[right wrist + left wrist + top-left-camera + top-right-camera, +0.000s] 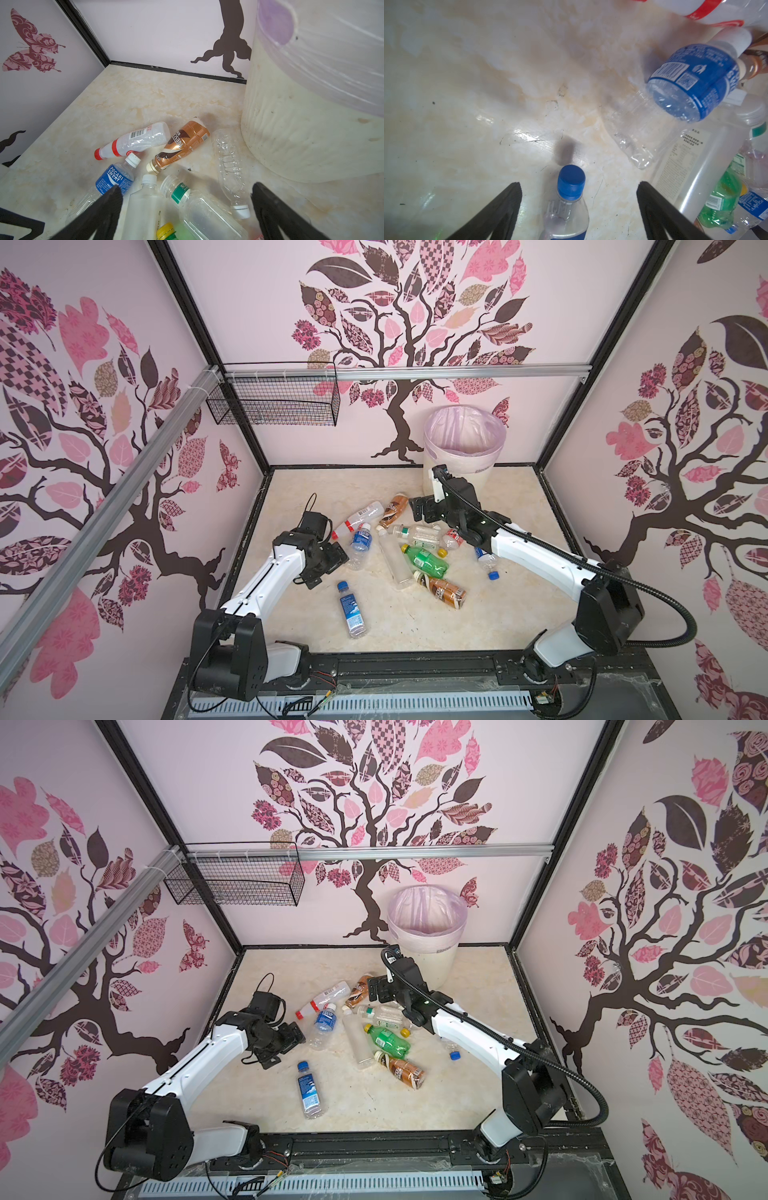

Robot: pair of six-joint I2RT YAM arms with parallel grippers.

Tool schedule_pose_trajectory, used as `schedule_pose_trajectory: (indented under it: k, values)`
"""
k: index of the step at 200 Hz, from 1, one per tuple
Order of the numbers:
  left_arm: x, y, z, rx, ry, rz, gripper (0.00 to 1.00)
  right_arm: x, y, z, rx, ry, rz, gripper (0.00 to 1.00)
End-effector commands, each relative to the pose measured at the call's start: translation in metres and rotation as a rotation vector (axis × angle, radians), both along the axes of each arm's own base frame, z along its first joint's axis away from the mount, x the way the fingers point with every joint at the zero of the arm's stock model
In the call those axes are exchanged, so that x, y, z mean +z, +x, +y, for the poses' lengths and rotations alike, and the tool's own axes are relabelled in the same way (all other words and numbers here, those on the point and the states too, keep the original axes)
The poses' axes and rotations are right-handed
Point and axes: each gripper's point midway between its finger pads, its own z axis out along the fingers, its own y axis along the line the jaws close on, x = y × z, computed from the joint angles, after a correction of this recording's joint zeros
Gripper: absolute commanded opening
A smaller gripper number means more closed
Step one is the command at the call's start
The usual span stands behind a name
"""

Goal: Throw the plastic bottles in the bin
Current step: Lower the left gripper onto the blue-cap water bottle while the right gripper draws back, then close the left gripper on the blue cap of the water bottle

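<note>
Several plastic bottles lie in a heap mid-floor, among them a green one (428,560) and a brown-labelled one (444,591). A blue-capped bottle (352,612) (566,209) lies apart, nearer the front. My left gripper (324,570) (579,185) hangs open over its neck, with a gap on each side of the cap. My right gripper (419,508) (187,186) is open above the heap's far end, over a clear green-banded bottle (199,209). The cream bin (490,481) (301,135) with its pink bag stands just behind the right gripper.
A blue-labelled Pocari bottle (689,83) and a red-capped bottle (133,141) lie close to the left gripper's far side. A black wire basket (274,402) hangs on the back rail at the left. Walls enclose the marbled floor (519,614) on three sides.
</note>
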Motion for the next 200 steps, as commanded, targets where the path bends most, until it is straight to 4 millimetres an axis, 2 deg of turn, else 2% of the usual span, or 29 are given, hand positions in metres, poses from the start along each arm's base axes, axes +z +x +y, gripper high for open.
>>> schedule_pose_trajectory:
  k: [1,23,65,140,200]
  values:
    - [-0.008,-0.018,-0.002,-0.004,-0.012,0.025,0.9,0.022,-0.005,-0.006,-0.016,0.043,-0.048,0.99]
    - [-0.019,-0.026,-0.007,-0.023,-0.023,0.027,0.86,0.016,-0.008,-0.008,-0.021,0.063,-0.037,1.0]
    - [-0.026,-0.023,-0.013,-0.104,0.061,0.019,0.83,0.007,-0.012,-0.006,-0.011,0.075,-0.009,1.0]
    - [-0.041,-0.017,-0.009,-0.131,0.121,0.029,0.74,0.009,-0.014,-0.011,-0.025,0.07,-0.025,0.99]
    - [-0.055,-0.021,-0.011,-0.149,0.118,0.054,0.66,0.006,-0.013,-0.011,-0.027,0.071,-0.024,1.0]
